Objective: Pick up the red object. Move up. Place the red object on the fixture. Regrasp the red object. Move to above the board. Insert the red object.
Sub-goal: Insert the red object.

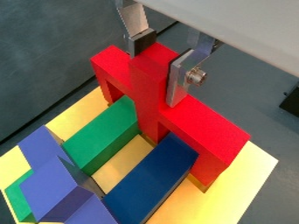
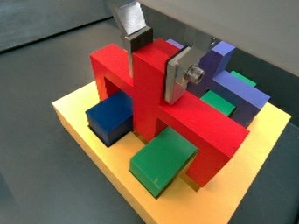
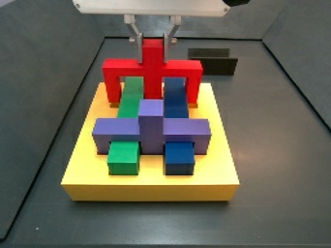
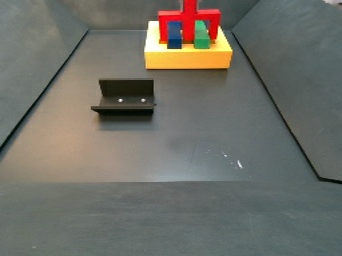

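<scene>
Gripper [image 1: 165, 58] clamps the red object's [image 1: 158, 101] stem — legs seated in the board [image 3: 153, 178].

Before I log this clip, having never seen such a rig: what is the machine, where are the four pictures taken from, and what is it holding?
It is one robot arm ending in a two-finger gripper. Two cameras ride on its wrist, looking down past the silver fingers; two stand beside the table. The gripper is closed on the stem of the bright red arch-like piece, which straddles green and blue blocks on the thick yellow square board. The small dark L-shaped fixture stands apart on the grey floor, with nothing on it.
</scene>
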